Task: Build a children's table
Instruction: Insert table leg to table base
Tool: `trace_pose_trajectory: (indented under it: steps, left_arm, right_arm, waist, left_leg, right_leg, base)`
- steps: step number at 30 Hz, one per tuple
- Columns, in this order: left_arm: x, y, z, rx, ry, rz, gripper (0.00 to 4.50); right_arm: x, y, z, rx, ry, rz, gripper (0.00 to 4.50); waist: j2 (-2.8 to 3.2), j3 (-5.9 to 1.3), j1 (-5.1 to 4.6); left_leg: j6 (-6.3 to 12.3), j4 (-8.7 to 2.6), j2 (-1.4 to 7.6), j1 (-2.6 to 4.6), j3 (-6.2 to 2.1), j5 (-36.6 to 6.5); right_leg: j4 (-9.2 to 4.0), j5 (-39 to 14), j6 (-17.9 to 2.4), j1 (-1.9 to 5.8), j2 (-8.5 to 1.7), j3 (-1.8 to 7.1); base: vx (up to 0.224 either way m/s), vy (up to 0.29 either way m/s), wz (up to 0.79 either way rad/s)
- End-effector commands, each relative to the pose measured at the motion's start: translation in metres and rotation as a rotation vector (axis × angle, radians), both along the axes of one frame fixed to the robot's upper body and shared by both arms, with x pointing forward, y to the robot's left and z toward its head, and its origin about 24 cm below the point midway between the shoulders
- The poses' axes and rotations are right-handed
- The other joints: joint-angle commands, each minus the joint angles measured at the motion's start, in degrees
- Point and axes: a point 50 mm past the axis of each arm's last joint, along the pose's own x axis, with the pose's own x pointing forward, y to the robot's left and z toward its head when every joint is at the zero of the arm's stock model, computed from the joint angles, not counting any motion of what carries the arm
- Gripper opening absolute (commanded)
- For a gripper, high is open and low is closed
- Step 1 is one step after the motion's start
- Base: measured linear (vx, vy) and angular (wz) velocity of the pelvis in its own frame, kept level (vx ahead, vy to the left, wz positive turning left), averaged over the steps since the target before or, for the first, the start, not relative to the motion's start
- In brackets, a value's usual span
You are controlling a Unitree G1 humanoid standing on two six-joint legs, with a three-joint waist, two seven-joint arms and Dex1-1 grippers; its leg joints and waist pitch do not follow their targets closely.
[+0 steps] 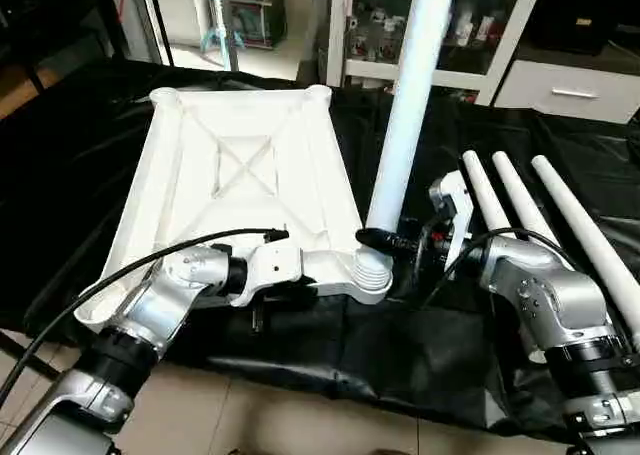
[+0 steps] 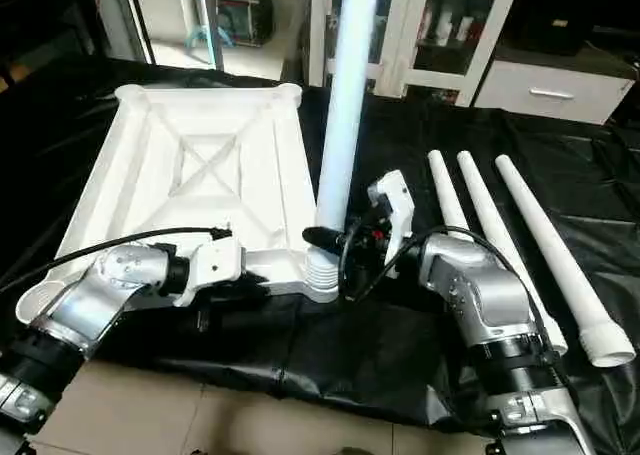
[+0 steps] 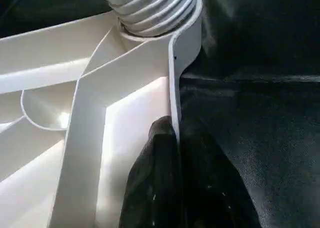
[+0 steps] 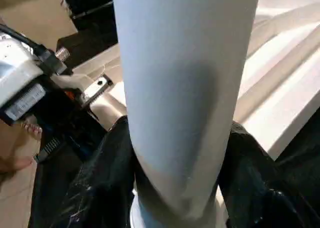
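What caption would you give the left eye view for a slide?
Right gripper holds a white leg upright in the tabletop's near corner socket; left gripper pinches its rim.

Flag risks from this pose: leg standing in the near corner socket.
1. The upright leg leans slightly; forcing it could jam the threads in the socket.
2. The left tool pinches just the tabletop rim; the top could twist loose.
3. The right tool could slip on the smooth tube.

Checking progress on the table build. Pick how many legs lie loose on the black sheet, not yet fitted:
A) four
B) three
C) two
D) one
B: three loose legs lie side by side on the black sheet, while the fourth leg stands upright in a corner socket of the table top.
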Motion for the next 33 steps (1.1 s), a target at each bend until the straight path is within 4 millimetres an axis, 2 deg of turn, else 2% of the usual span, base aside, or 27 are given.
trace_pose_trajectory:
  steps: [1,5,9,19,27,33]
  left_arm:
    - [-0.009,0.000,-0.011,0.023,0.054,-0.032,0.05]
    - [-0.009,0.000,-0.010,0.020,0.056,-0.042,0.05]
    - [-0.009,0.000,-0.009,0.024,0.054,-0.041,0.05]
    - [-0.010,0.000,-0.012,0.037,0.056,-0.038,0.05]
    - [-0.009,0.000,-0.012,0.043,0.056,-0.034,0.05]
    - [-0.010,0.001,-0.014,0.048,0.058,-0.034,0.05]
  right_arm:
    - [-0.001,-0.002,-0.003,-0.024,0.014,0.025,1.91]
    - [0.000,-0.002,-0.008,-0.042,0.029,0.037,1.91]
    - [0.003,-0.002,-0.012,-0.055,0.041,0.034,1.91]
    - [0.003,0.009,-0.018,-0.093,0.021,0.040,1.91]
    - [0.004,0.000,-0.029,-0.088,0.046,-0.045,1.91]
    - [0.000,-0.008,-0.040,-0.099,0.078,-0.070,1.91]
  waist:
    - [-0.69,-3.48,0.23]
    - [-0.73,-3.46,0.26]
    - [-0.73,-3.37,0.18]
    - [-0.71,-3.42,0.03]
    - [-0.54,-3.50,-0.05]
    - [-0.50,-3.49,-0.01]
  left_leg:
    - [2.72,-4.71,4.02,0.01,-1.15,-5.27]
    - [3.11,-4.70,4.04,-0.03,-1.13,-4.80]
    - [2.53,-4.80,4.07,0.01,-1.20,-6.27]
    - [1.49,-5.02,4.15,0.11,-1.30,-7.76]
    - [1.09,-5.09,4.15,0.23,-1.26,-8.35]
    - [0.68,-5.18,4.20,0.27,-1.32,-9.37]
  right_leg:
    - [-4.05,-10.15,-14.57,2.59,-5.06,2.46]
    - [-3.95,-8.81,-15.20,2.65,-5.09,2.41]
    - [-4.13,-10.74,-15.06,2.64,-5.08,2.42]
    - [-4.20,-10.78,-14.73,2.53,-5.01,2.45]
    - [-4.13,-9.24,-15.22,2.47,-4.91,2.45]
    - [-4.24,-10.25,-14.94,2.50,-4.97,2.50]
  base:
    - [0.000,0.000,0.00]
    - [0.000,0.000,0.00]
    - [0.000,0.000,0.00]
    - [0.000,0.000,0.00]
    - [0.000,0.000,0.00]
    - [0.000,0.000,0.00]
